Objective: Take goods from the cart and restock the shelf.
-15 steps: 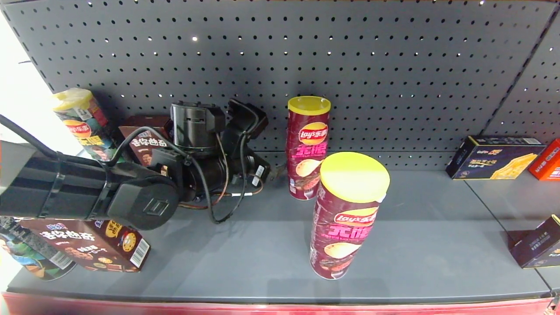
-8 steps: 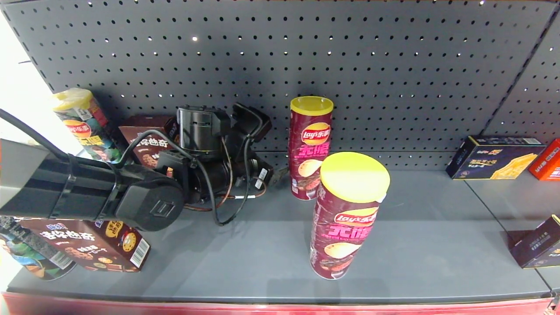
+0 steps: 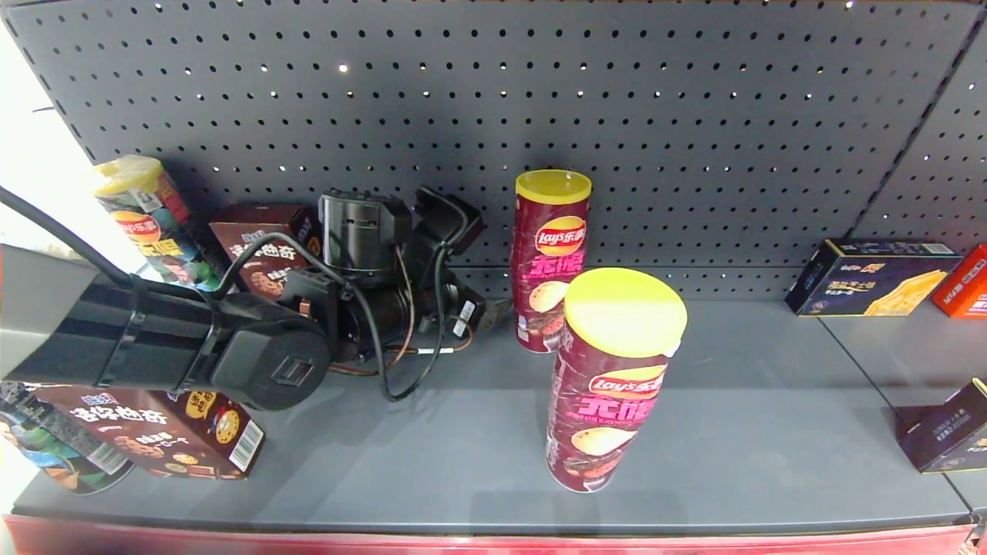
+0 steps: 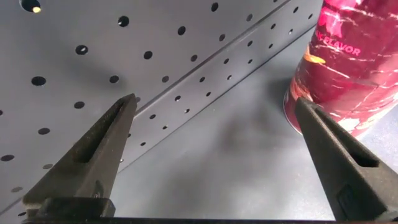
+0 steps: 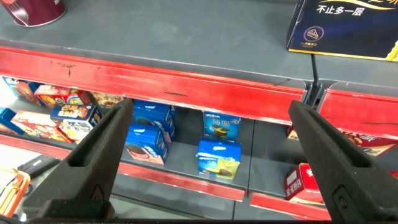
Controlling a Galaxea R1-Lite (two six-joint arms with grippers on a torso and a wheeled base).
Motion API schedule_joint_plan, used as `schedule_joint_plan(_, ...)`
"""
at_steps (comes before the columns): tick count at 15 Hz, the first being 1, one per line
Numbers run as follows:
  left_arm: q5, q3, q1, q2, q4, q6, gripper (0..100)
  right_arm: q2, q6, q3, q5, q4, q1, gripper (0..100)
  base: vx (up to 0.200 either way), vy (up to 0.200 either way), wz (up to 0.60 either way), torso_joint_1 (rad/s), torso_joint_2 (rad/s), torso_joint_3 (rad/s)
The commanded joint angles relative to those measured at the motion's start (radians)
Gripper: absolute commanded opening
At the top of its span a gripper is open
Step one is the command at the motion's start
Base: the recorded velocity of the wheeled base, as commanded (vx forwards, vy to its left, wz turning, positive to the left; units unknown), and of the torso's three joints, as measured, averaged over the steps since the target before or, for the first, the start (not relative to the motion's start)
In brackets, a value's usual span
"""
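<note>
Two maroon chip cans with yellow lids stand on the grey shelf [image 3: 432,447]. One can [image 3: 549,262] is at the back by the pegboard; the other can [image 3: 609,378] is nearer the front. My left gripper [image 3: 497,312] lies low on the shelf just left of the back can. In the left wrist view that gripper [image 4: 214,102] is open, with bare shelf between its fingers and the back can [image 4: 354,62] right beside one fingertip. My right gripper [image 5: 210,107] is open and holds nothing, in front of the red shelf edge [image 5: 186,74].
Brown cookie boxes [image 3: 154,432] [image 3: 262,247] and a dark chip can [image 3: 146,216] crowd the shelf's left end. Dark boxes [image 3: 871,289] [image 3: 944,435] and an orange box [image 3: 964,285] sit at the right. Blue boxes [image 5: 217,155] fill a lower shelf.
My left arm has slid to the right along the shelf, and the back chip can has shifted slightly right with it. The front can has stayed put.
</note>
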Motion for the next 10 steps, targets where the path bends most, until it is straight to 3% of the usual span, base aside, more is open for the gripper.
schedule_joint_plan(1, 0.000, 0.003, 0.001, -0.008, 0.000, 0.001, 100, 0.000, 0.000, 0.000, -0.001, -0.001, 0.001, 100, 0.000, 0.000, 0.00, 0.000, 0.00, 0.000)
schedule_joint_plan(5, 0.000, 0.031, 0.012, -0.129, 0.001, 0.003, 100, 0.002, 0.000, 0.000, 0.001, -0.001, 0.001, 100, 0.000, 0.000, 0.00, 0.000, 0.00, 0.000)
schedule_joint_plan(9, -0.004, 0.026, -0.030, -0.227, -0.008, -0.002, 100, 0.000, 0.000, 0.000, -0.001, -0.001, 0.001, 100, 0.000, 0.000, 0.00, 0.000, 0.00, 0.000)
schedule_joint_plan(10, -0.041, 0.072, -0.061, -0.347, -0.013, -0.029, 100, 0.000, 0.000, 0.000, 0.001, -0.001, 0.001, 100, 0.000, 0.000, 0.00, 0.000, 0.00, 0.000)
